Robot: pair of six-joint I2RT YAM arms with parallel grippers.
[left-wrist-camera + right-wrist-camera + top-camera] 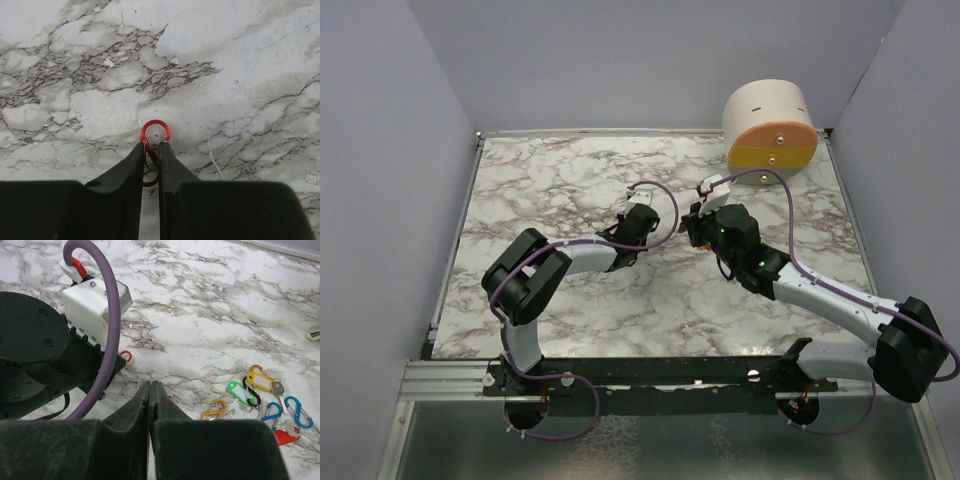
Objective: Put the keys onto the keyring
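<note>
Left claw is clamped on the red loop, pinching it around the middle so the top arc and a thin wire gate poke out past the tips and the bottom arc shows between the fingers. It's close over the marble table, touching or not I can't tell. Right claw is pressed together too. I can't make out anything between its fingers, maybe a sliver of wire by the tip, but it's too thin to call. The left claw sits just ahead and to its left. The keys are all off to the right of the right claw, lying on the table well apart from both claws. The green and yellow heads are together and a red one is nearer the camera, mixed in with an orange loop and blue loops. My worry is that the left claw covers most of the red loop, so the gate may be blocked or squeezed and a key won't thread. The loop could also twist in that narrow pinch once something pushes on it. And the pile looks tangled, so grabbing one key might drag the lot, or the right claw could nab a loop instead.
</note>
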